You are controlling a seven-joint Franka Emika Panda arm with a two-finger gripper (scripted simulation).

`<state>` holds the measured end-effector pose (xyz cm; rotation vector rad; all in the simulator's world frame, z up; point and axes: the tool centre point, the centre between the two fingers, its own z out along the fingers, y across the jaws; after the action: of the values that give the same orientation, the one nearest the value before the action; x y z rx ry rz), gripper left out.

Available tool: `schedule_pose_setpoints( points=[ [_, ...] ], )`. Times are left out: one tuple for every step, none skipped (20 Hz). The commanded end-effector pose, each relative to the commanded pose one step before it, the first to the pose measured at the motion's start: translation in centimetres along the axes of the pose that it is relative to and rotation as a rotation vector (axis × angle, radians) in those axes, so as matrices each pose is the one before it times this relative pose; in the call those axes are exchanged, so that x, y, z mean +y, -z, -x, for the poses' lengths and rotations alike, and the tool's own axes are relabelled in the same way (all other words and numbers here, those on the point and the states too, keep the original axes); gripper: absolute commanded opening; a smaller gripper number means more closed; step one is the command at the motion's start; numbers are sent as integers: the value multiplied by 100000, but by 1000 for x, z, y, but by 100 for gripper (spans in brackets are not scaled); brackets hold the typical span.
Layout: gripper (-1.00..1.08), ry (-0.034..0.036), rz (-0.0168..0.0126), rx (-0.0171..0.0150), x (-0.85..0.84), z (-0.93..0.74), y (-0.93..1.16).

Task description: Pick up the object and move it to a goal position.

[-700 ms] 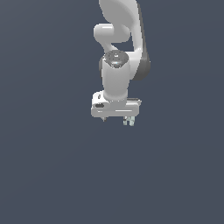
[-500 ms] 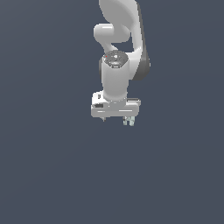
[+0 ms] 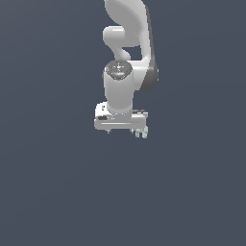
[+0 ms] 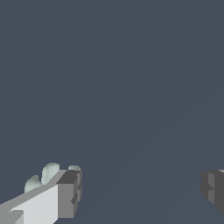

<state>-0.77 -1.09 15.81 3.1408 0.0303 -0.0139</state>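
Exterior view: the arm (image 3: 126, 53) descends from the top centre of the frame, with the gripper (image 3: 122, 130) just above mid-frame over the plain dark surface (image 3: 53, 192). The jaws stand spread wide and hold nothing. The pale mint object (image 3: 141, 133) sits just beside the finger on the exterior view's right. In the wrist view, the object (image 4: 49, 173) shows on the outer side of one finger (image 4: 69, 192), not between the jaws.

Featureless slate-grey simulated void
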Motion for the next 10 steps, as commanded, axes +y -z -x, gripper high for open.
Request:
schedule_pose_setpoints(
  points=[
    [100,257,-15,65,-105,-16,30],
    [100,218,7,-11,-10,12,-17],
    [100,378,12,-20,-18,21,-29],
    [100,548,15,-20,-33,29,-38],
    [100,724,18,-15,-53,36,-46],
    [100,895,21,-11,-71,42,-53],
    [100,1063,24,-8,-87,49,-62],
    [100,1216,26,-6,-102,54,-69],
    [100,1360,28,-6,-116,59,-77],
    [100,1487,31,-8,-127,64,-84]
  ],
)
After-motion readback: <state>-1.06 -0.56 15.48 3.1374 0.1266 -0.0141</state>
